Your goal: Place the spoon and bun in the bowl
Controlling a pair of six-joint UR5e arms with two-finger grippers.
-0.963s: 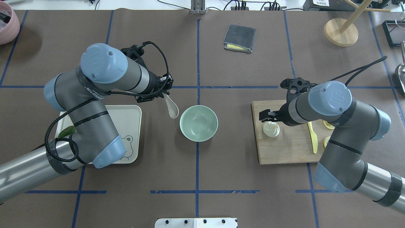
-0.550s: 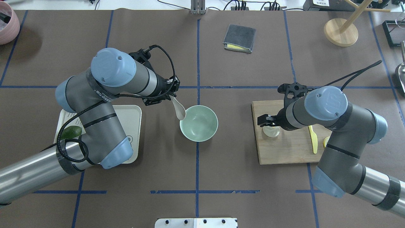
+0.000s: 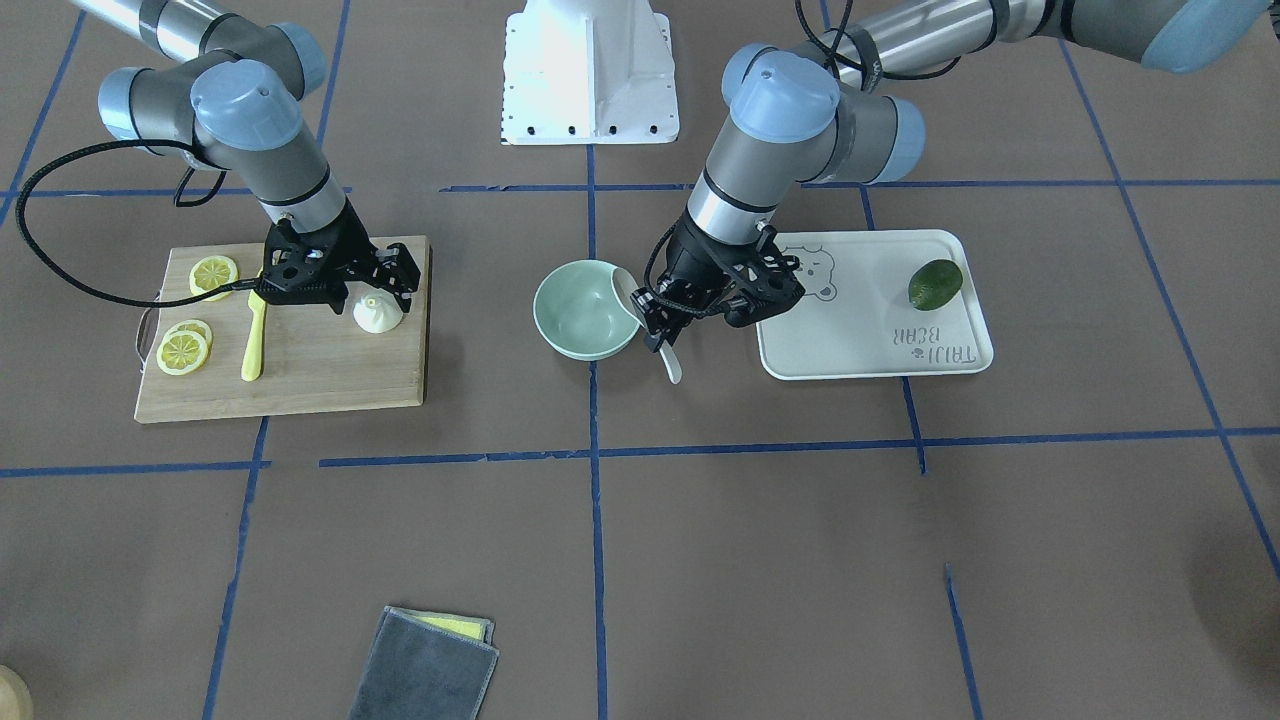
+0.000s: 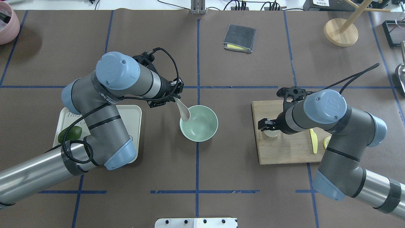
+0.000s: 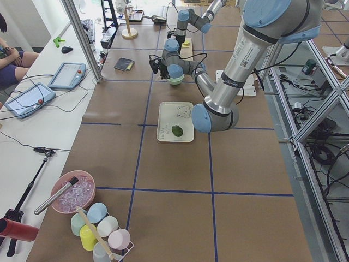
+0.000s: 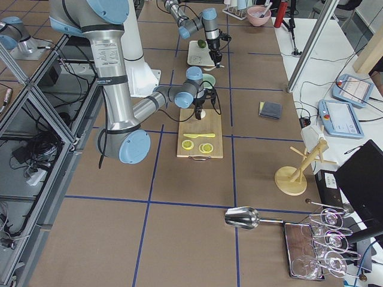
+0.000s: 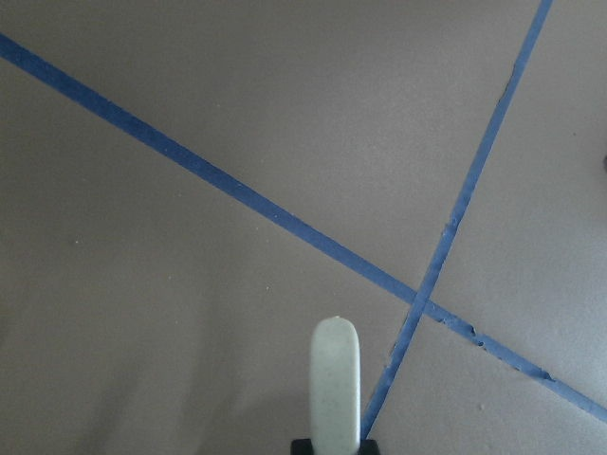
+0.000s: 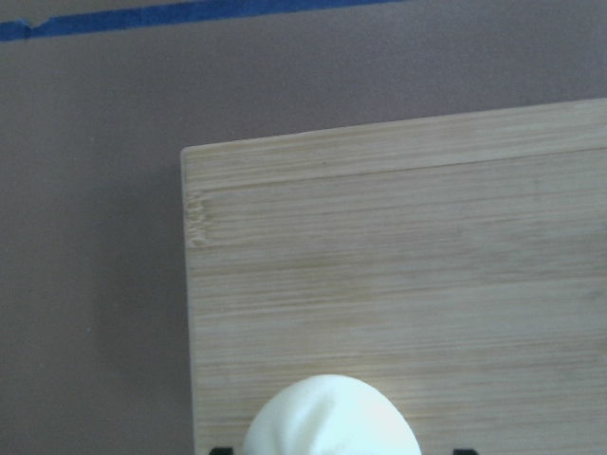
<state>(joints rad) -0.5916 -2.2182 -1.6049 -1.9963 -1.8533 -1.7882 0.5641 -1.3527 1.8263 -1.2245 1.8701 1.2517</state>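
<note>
1. While the left gripper [image 4: 176, 97] hangs just to the left of the bowl [image 4: 216, 124], its fingers are closed on the handle of the spoon [image 4: 184, 113]. The short end of the handle pokes out past them in the left wrist view.
2. The spoon is tilted, with its oval scoop over the far-left part of the bowl's rim. Whether the scoop touches the bowl cannot be told.
3. The pale mint-green bowl stands upright at the middle of the table, on a blue tape line.
4. The right gripper [image 3: 380, 290] is low over the bun [image 3: 378, 316] with its fingers spread wide, one on each side. The right wrist view shows a gap between each fingertip and the bun, so this gripper holds nothing.
5. The bun sits on the wooden cutting board [image 3: 320, 375], close to the board's left edge, the one nearest the bowl, and well apart from the bowl.
6. A yellow plastic knife [image 3: 254, 340] also lies on the board, right of the bun, with lemon slices [image 3: 183, 350] farther right.
7. Left of the bowl lies a white bear-printed tray [image 3: 870, 345] with an avocado [image 3: 935, 284] on it.
8. A folded grey cloth [image 4: 239, 38] lies on the far side of the table.
</note>
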